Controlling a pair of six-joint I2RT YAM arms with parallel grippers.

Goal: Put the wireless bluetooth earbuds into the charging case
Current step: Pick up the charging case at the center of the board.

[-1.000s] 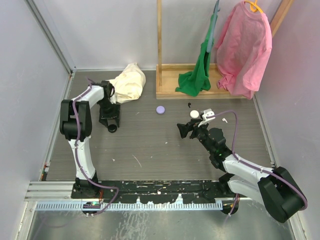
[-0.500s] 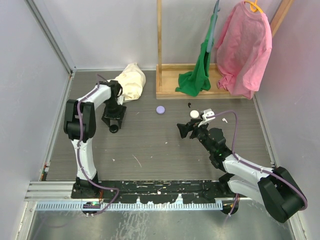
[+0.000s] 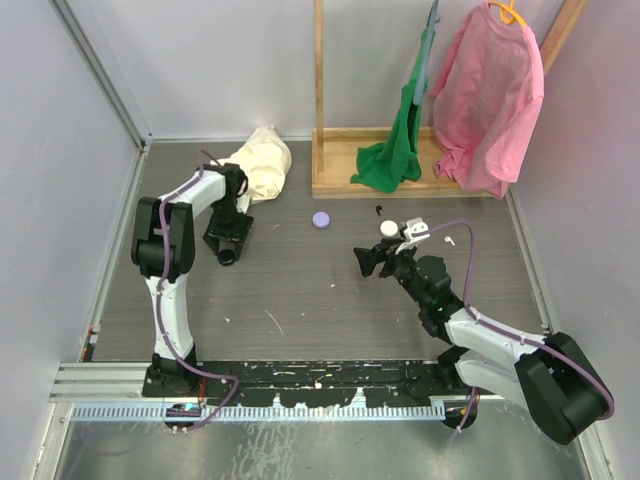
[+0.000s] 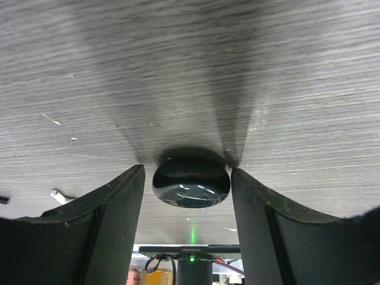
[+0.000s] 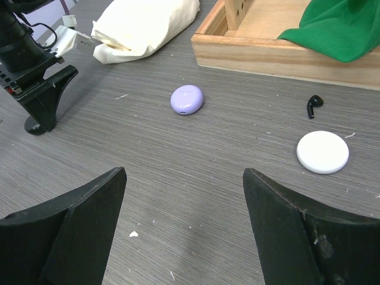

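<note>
Top external: left gripper (image 3: 226, 243) points down at table (image 3: 300, 290), black oval case (image 3: 227, 257) at its tips. Right gripper (image 3: 366, 262) hovers mid-table.
Left wrist: jaws part-open astride case, sliver of gap one side; not clamped.
Right wrist: jaws wide, empty. Black earbud (image 5: 313, 105) lies by wooden tray (image 5: 267, 53), near white disc (image 5: 322, 152); lilac pod (image 5: 187, 99) left of it.

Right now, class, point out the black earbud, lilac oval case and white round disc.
black earbud (image 5: 317, 101), right wrist view, on its rounded head.
lilac oval case (image 5: 187, 99), right wrist view, centre of its top.
white round disc (image 5: 323, 152), right wrist view, centre of its top face.
</note>
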